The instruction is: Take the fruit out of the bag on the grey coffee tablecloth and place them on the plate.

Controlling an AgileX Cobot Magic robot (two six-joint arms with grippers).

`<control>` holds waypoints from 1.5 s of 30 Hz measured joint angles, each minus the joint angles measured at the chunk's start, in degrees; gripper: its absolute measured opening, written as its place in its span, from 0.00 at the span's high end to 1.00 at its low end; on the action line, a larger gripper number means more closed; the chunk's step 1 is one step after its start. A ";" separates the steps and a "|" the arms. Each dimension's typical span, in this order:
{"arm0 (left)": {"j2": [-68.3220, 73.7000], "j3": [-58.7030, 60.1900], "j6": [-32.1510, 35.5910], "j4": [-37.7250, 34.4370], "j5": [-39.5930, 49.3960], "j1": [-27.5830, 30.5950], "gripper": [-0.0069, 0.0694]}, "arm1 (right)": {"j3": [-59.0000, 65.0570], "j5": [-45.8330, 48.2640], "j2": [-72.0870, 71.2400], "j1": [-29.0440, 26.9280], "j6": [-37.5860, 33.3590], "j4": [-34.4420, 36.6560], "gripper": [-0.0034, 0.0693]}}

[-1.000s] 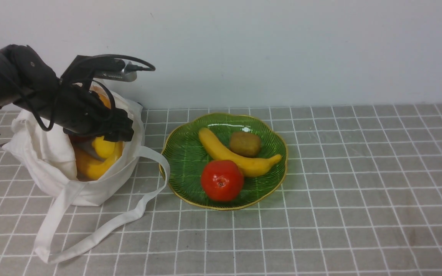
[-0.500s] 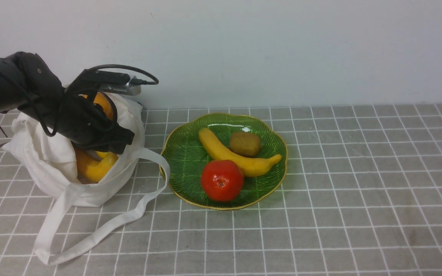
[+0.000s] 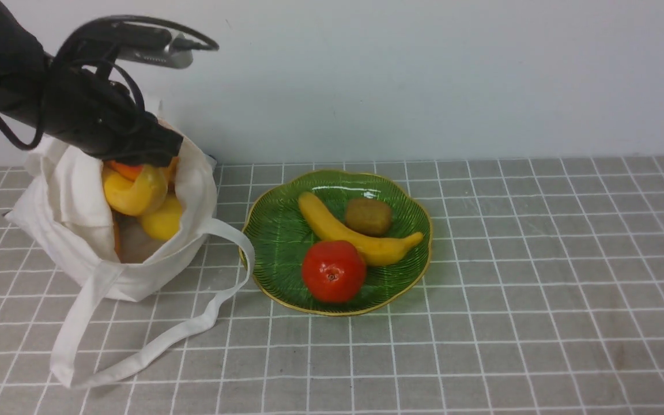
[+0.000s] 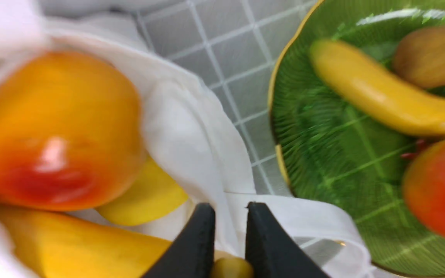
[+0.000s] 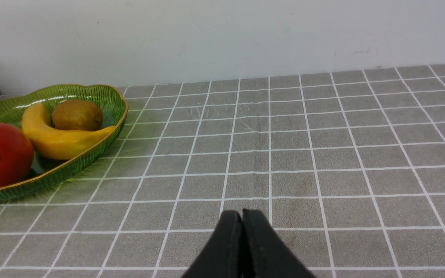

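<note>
The cream-white bag (image 3: 78,230) stands on the left of the grey grid tablecloth (image 3: 539,259). My left gripper (image 3: 153,155) is over the bag's mouth, shut on the tip of the deep-yellow banana (image 3: 133,193) and holding it up inside the bag. In the left wrist view the jaws (image 4: 228,231) stand nearly together with the banana's (image 4: 91,247) tip between them. The lemon (image 3: 162,222) lies below it, the orange-red peach (image 4: 52,131) behind. The green plate (image 3: 274,230) is to the right. My right gripper (image 5: 242,218) is shut and empty over the cloth.
The plate holds a paler banana (image 3: 355,230), a brown kiwi (image 3: 368,216) and a round red fruit (image 3: 334,271). The bag's strap handles (image 3: 153,340) trail forward on the cloth, one loop close to the plate's rim. A white wall stands behind.
My left arm dipped into the bag, then rose well up. The deep-yellow banana came up with it from the bag's bottom, uncovering the lemon. The bag's rim rose slightly.
</note>
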 joint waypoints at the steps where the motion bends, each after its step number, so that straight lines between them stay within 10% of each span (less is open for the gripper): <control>1: -0.51 -0.36 -0.06 -0.43 0.44 0.00 0.81 | 0.00 0.00 0.00 0.00 0.00 0.00 0.97; 11: -6.59 -2.62 1.44 -16.39 4.85 -6.74 0.81 | 0.00 0.00 0.00 0.00 0.00 0.00 0.97; 30: 11.26 -2.62 12.30 -16.03 2.74 -15.30 0.79 | 0.00 0.00 0.00 0.00 0.00 0.00 0.97; 40: 12.65 -3.39 12.15 -14.23 2.07 -15.34 0.24 | 0.00 0.00 0.00 0.00 0.00 0.00 0.97; 45: 10.75 -4.98 6.46 -12.20 3.77 -14.52 0.18 | 0.00 0.00 0.00 0.00 0.00 0.00 0.97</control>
